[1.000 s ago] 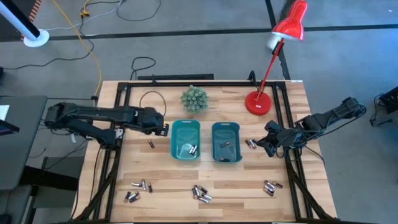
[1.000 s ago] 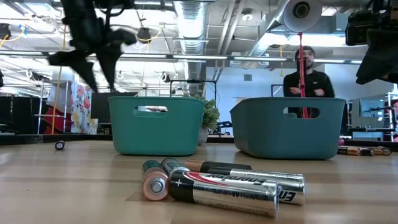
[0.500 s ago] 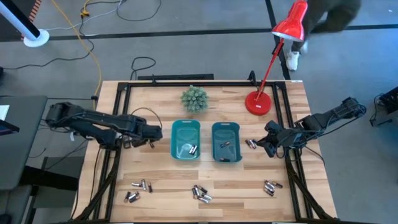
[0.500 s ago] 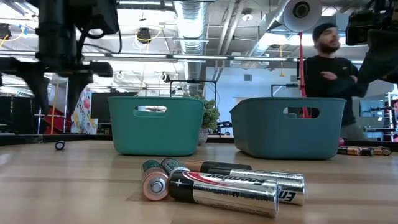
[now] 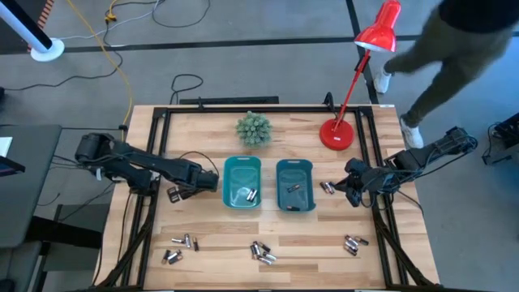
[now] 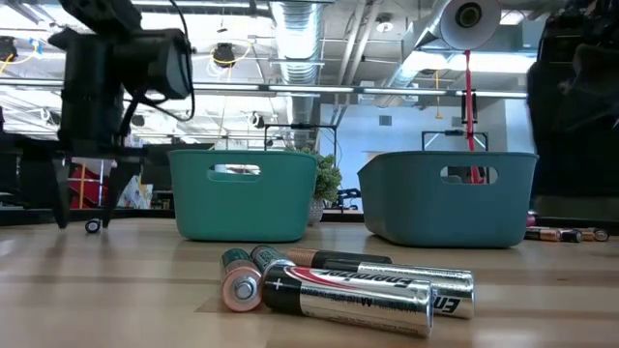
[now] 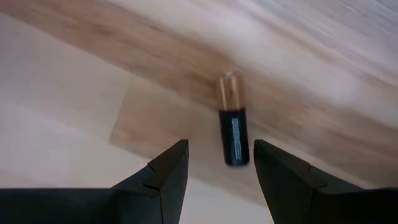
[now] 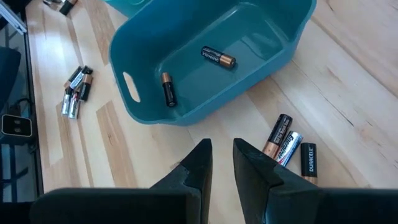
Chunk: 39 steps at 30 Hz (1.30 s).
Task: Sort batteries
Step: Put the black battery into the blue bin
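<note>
A lone black-and-copper battery (image 7: 231, 122) lies flat on the wood left of the left teal bin (image 5: 242, 183). My left gripper (image 7: 217, 171) hangs open just above it, pointing down, one finger on each side and touching nothing; the low view shows the gripper (image 6: 87, 198) over this battery (image 6: 92, 225). My right gripper (image 8: 222, 152) hovers slightly open right of the right teal bin (image 5: 294, 185), near three batteries (image 8: 288, 144) on the table. Both bins hold a few batteries (image 8: 217, 57). More batteries lie in clusters (image 5: 261, 251) along the near side.
A red desk lamp (image 5: 339, 130) and a small green plant (image 5: 254, 128) stand at the far side. Battery clusters lie near-left (image 5: 180, 242) and near-right (image 5: 352, 243). A black frame rail (image 5: 154, 146) borders the table. A person (image 5: 454, 49) moves beyond the far right corner.
My left gripper has tipped to point down and dropped from well above the table to just over the lone battery left of the left bin. A person has walked past the table's far right corner.
</note>
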Tool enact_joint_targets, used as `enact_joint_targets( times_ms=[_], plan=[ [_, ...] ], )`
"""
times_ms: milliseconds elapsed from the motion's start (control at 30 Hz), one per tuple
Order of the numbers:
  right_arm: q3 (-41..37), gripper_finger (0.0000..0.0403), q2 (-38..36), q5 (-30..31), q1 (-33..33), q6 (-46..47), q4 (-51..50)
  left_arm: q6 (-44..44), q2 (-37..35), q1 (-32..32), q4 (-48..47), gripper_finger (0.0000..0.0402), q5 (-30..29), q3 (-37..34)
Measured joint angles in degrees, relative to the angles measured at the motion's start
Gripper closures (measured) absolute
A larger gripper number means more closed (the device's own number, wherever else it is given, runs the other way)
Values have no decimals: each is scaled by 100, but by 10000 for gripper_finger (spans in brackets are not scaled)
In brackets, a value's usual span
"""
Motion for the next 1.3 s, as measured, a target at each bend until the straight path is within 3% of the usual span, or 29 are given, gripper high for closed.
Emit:
enact_joint_targets(
  times_ms=[333, 700, 933, 1300],
  plan=[
    [0, 320, 2, -3, 5, -2, 0, 197, 488, 131, 127, 234, -37, 26],
    [0, 320, 0, -4, 5, -1, 0, 444, 466, 137, 187, 363, -85, 17],
    [0, 320, 1, -6, 5, -2, 2, 662, 474, 129, 49, 363, -85, 191],
    [0, 320, 2, -7, 5, -4, 1, 1170, 275, 120, -1225, 363, -471, 983]
  ],
)
